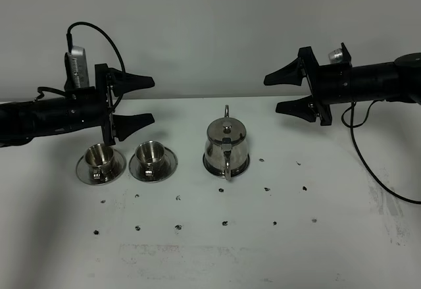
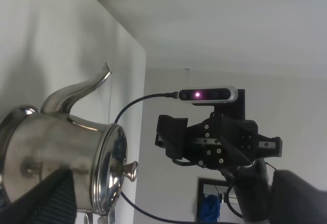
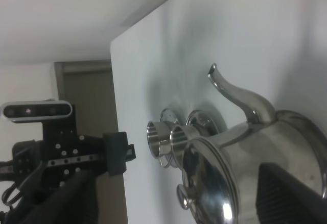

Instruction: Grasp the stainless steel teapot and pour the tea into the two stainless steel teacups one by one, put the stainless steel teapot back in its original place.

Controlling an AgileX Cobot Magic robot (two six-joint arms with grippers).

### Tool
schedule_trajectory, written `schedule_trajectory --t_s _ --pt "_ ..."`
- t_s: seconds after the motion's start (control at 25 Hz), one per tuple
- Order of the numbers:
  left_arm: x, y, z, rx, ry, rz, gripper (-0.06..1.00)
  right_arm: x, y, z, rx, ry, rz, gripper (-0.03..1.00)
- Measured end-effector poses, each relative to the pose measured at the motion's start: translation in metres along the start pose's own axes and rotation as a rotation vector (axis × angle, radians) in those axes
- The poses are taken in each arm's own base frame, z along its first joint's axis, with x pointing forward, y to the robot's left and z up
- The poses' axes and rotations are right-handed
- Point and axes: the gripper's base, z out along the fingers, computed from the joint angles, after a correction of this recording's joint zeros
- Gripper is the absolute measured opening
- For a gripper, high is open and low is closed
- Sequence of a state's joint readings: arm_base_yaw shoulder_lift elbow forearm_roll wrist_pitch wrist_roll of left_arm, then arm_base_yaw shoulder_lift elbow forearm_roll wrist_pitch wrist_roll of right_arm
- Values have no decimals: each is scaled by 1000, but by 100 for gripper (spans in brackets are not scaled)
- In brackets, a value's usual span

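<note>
White desk [image 1: 329,249], scuffed grey along its near edge, with small dark specks [image 1: 179,226] scattered in loose rows across the front half. Behind the specks, left of centre, two steel teacups sit side by side, the left teacup [image 1: 100,156] and the right teacup [image 1: 150,153], each on its own round saucer, the saucer rims almost touching. Just right of them the stainless steel teapot [image 1: 226,143] stands upright on the desk itself [image 1: 209,165], lid on. Its loop handle faces the near side and its spout points away towards the wall.

Above the cups hangs the left end effector [image 1: 152,99], its two black fingers spread wide apart, holding and touching nothing. Facing it from the right, higher than the teapot and well apart from it, the right end effector [image 1: 271,94] is likewise wide apart and empty. A black cable [image 1: 368,164] droops from the right arm over the desk. Farthest back, a plain pale grey wall [image 1: 210,32].
</note>
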State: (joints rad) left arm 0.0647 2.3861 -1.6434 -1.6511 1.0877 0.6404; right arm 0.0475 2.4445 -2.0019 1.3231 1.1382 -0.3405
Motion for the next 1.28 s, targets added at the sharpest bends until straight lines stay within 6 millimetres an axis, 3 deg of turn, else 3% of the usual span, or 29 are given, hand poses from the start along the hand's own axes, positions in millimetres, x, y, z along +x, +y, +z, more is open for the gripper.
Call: schedule_trajectory --t_s 0.44,0.68,0.84,1.04,1.2,1.28 --pt "0 0 0 0 0 33 76 -3 -3 0 33 -31 -38 60" --pt "-2 -8 -2 -44 -26 396 72 -7 -1 -2 76 -54 -340 56" --pt "-3 -31 -12 -264 -30 677 63 -15 11 -14 263 -66 -557 54" --pt "7 -68 -30 -614 61 959 54 -15 29 -32 677 -24 -773 54" --pt "22 -114 -48 -729 49 1056 48 -1 67 -39 909 -11 -900 53" --pt "34 -139 -59 -736 6 1095 45 9 99 -46 941 -55 -947 53"
